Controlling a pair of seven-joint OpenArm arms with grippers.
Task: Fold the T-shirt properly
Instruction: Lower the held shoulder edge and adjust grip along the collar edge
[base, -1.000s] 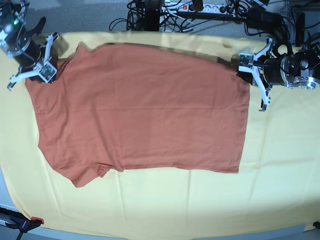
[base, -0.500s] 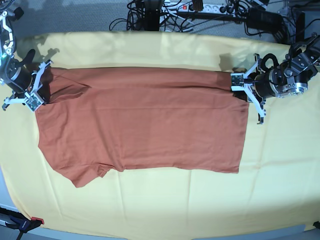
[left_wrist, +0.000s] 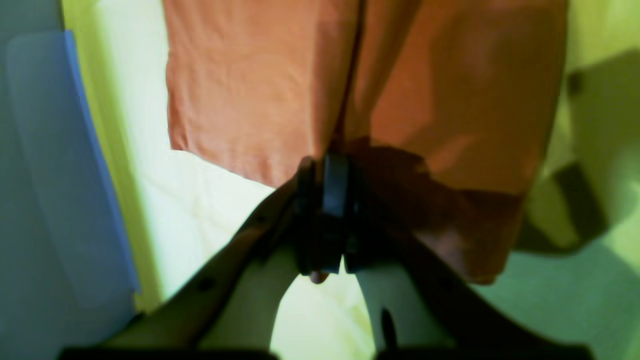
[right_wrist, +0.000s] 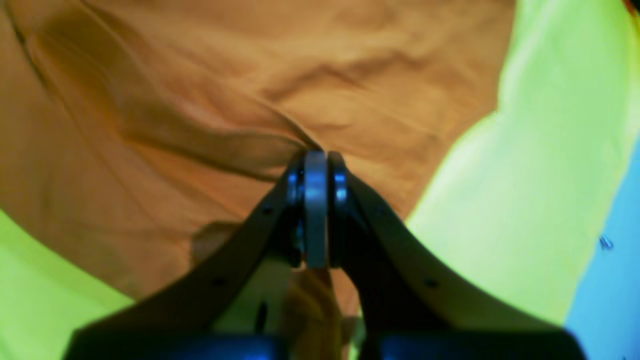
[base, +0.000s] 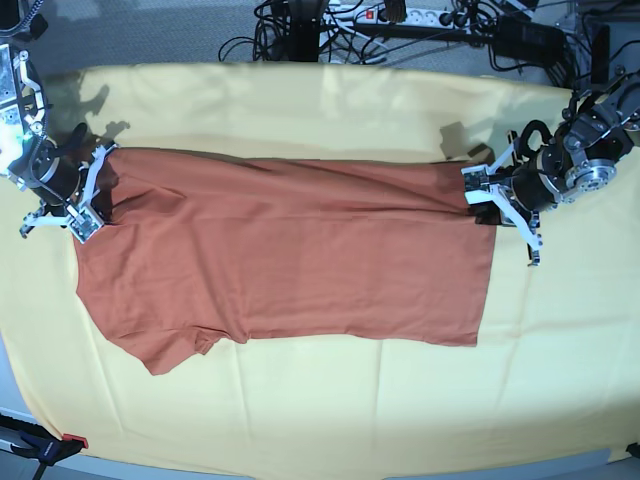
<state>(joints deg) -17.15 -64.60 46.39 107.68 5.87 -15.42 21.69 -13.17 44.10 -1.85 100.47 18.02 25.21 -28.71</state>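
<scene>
Rust-orange cotton T-shirt (base: 285, 255) lies lengthwise between both grippers, jaws clamped on its far corners; wrist views reveal pinched folds.

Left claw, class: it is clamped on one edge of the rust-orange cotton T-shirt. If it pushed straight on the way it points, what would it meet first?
The left claw points mostly down at the table, so it would likely run into the rust-orange cotton T-shirt it already grips, bunching it; depth is unclear.

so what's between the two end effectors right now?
Only the T-shirt, stretched across the yellow cloth from the right end effector to the left end effector; the base view shows it.
</scene>
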